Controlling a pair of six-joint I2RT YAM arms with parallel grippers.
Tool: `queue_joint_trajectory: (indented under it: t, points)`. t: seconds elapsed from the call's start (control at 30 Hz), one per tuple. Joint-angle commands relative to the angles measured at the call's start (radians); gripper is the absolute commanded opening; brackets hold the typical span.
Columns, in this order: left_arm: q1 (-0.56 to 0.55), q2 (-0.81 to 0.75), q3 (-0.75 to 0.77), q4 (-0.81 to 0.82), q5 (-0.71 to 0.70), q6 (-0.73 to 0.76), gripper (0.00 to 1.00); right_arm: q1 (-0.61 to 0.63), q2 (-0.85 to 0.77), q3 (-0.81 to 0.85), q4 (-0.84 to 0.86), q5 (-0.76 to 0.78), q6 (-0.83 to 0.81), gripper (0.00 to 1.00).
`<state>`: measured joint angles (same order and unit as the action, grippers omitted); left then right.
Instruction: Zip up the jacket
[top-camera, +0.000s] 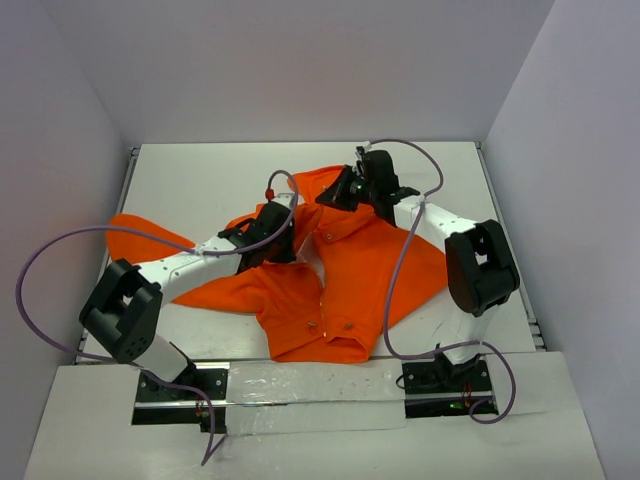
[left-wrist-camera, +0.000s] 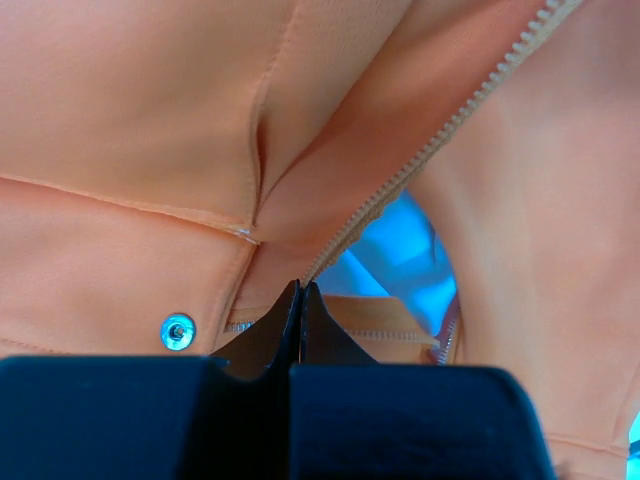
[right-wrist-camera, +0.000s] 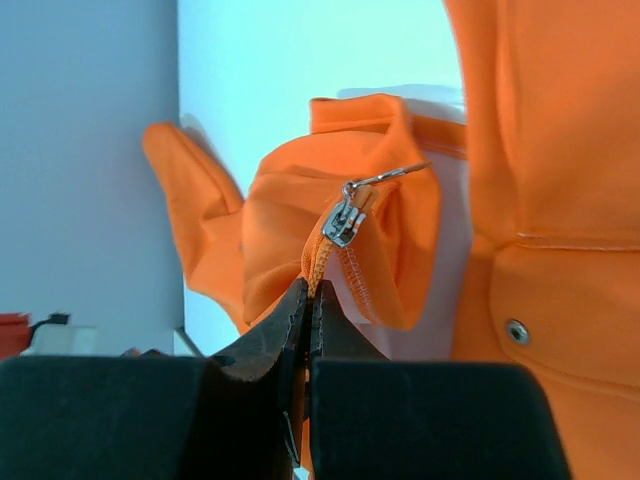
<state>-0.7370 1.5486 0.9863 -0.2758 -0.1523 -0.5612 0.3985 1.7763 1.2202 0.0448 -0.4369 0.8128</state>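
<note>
Jacket (top-camera: 345, 290) is laid in the middle of the table (top-camera: 200, 180), hem at the near edge, and its slider (right-wrist-camera: 342, 222) is found just past the right gripper (right-wrist-camera: 306, 288), clamped on the zipper tape (right-wrist-camera: 318, 262), while the left gripper (left-wrist-camera: 300, 288) is pinched shut on the front edge (left-wrist-camera: 338, 240) nearer the hem.

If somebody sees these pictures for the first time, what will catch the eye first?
The bright orange jacket, lying mid-table between both arms. The right gripper pinches the zipper tape just below the silver slider, at the jacket's far end; the left gripper is shut on the zipper edge.
</note>
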Motion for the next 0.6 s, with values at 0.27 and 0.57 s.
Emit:
queue_joint_trajectory:
  t: [0.27,0.57]
  points:
    - [-0.024,-0.363,-0.071,-0.090,0.056,-0.097,0.48,-0.003,-0.201,-0.074,0.260,-0.265,-0.198,0.00]
    - [0.198,-0.539,-0.052,0.011,0.333,-0.168,0.86,0.014,-0.316,-0.114,0.221,-0.401,-0.377,0.00]
